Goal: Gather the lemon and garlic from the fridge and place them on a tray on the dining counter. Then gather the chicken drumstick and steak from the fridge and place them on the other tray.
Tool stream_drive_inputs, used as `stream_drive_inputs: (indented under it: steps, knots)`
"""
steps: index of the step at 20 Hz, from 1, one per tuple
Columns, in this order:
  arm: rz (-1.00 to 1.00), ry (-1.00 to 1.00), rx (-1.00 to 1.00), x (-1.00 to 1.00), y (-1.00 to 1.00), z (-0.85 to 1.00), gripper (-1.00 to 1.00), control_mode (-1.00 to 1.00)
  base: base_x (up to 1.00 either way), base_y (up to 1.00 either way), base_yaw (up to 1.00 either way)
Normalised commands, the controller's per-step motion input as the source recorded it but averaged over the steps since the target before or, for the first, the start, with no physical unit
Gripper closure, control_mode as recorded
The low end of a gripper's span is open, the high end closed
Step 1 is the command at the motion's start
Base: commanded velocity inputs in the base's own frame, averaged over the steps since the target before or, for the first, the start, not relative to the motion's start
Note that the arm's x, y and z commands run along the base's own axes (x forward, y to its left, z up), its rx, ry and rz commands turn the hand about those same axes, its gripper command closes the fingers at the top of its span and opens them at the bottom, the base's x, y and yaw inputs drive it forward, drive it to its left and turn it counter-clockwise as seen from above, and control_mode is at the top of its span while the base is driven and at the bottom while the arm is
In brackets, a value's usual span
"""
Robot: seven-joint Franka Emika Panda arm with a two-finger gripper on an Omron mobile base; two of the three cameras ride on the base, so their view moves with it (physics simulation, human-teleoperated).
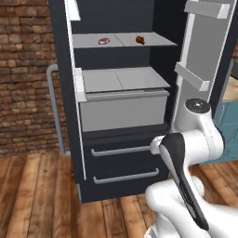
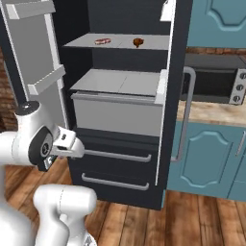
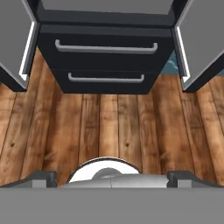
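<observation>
The jaws stand wide open and hold nothing, their two dark fingertips [image 3: 43,177] set far apart at the bottom of the hand view, aimed down at the wooden floor [image 3: 113,131] before the fridge [image 1: 121,158] and its two lower drawers [image 3: 105,61]. Both fridge doors hang open. On the upper shelf [image 1: 125,42], top centre of the left base view, the steak [image 1: 103,41] lies left of the chicken drumstick [image 1: 140,40], apart.

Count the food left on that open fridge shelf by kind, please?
steak: 1
chicken drumstick: 1
Total: 2, both on the upper shelf of the fridge.
</observation>
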Motion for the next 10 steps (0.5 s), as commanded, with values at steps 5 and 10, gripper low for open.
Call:
stream_drive_inputs:
  steps: [5, 10]
  knots:
    - [0.12, 0.0, 0.09, 0.23, -0.13, -0.17, -1.0, 1.0, 0.15, 0.0, 0.02]
    - [0.0, 0.0, 0.0, 0.0, 0.0, 0.0, -1.0, 1.0, 0.9, 0.03, 0.06]
